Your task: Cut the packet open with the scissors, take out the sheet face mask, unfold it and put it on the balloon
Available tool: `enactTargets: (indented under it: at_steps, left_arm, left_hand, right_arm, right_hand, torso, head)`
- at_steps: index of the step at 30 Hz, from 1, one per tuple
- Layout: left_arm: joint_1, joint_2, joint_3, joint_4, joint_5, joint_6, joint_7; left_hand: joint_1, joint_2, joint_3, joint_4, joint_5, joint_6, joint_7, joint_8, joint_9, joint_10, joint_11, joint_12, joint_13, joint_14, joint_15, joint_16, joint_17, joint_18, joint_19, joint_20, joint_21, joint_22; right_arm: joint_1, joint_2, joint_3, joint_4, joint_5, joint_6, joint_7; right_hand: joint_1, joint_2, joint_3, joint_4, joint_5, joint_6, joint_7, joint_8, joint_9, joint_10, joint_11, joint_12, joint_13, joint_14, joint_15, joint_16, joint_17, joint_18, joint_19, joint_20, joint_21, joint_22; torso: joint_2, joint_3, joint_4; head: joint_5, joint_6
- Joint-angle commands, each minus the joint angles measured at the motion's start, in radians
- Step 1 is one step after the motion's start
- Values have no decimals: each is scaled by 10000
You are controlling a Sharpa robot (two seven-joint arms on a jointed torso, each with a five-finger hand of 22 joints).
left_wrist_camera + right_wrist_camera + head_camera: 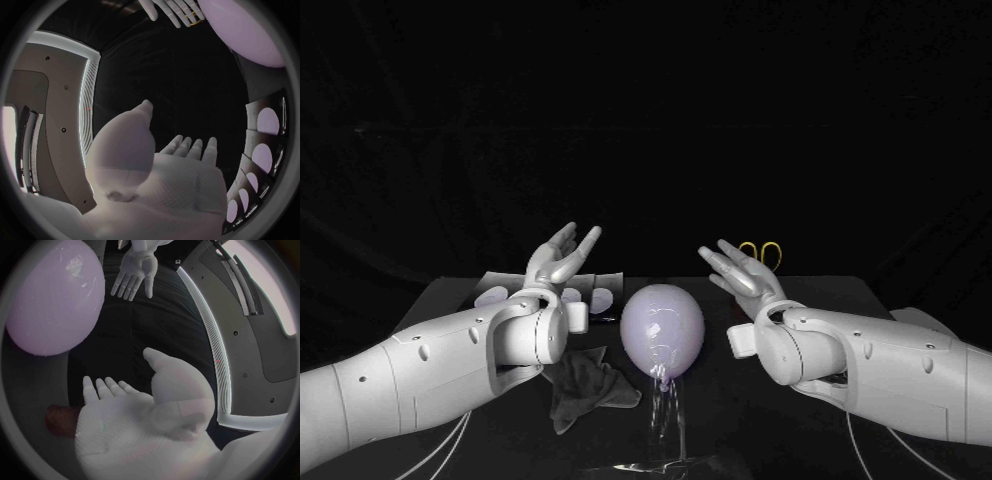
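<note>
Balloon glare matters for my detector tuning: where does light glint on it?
Head view: the balloon shows sharp white glints, in spots and streaks. Right wrist view: a bright speckled patch sits on its skin. Left wrist view: it is evenly lit, with no glint.

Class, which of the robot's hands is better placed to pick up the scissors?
Right, probably. The yellow-handled scissors lie just beyond the open right hand; the left hand is on the far side of the balloon, by the packets.
</note>
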Motion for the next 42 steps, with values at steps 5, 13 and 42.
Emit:
enactTargets:
  at_steps: [5,13,42]
  left_arm:
    - [25,27,7,-9,357,677,398]
    - [33,-584,4,353,468,1166,510]
    - [823,-1914,30,153,-1494,3246,-1321]
  left_hand:
    - [712,168,189,141,61,540,777,278,145,685,395,191,105,738,307,283,275,205,178,177,135,67]
    - [1026,473,413,84,54,3637,1187,1776,907,4809,960,1113,504,5854,317,2252,1718,367,4827,158,1990,1041]
    - [2134,-329,1030,11,80,7018,629,2731,1381,9826,-36,1489,494,10607,-1146,4708,3222,1384,8573,-907,4547,2049]
  right_arm:
    - [255,118,-296,-263,-385,2310,-665]
    - [463,-67,-315,-671,-2054,729,433]
    - [1481,-815,-262,-136,-7046,867,-740]
  right_hand:
    - [1669,-74,553,-960,-36,2015,1648,896,708,3029,335,623,310,2766,371,954,614,320,1301,158,605,308]
    - [1758,-412,595,-1182,-177,3254,1687,1395,1061,5156,232,855,365,4588,230,1474,902,431,2181,138,985,464]
    - [2790,-1193,1128,-2117,-917,7538,1132,2446,1683,9603,-678,760,451,10175,-1097,2886,1687,1135,8009,-653,3808,1520]
  torso:
    - [3,1,-4]
    - [104,52,-16]
    - [422,47,46]
  head:
    - [-1,-1]
    - [-73,-5]
    - [44,-77]
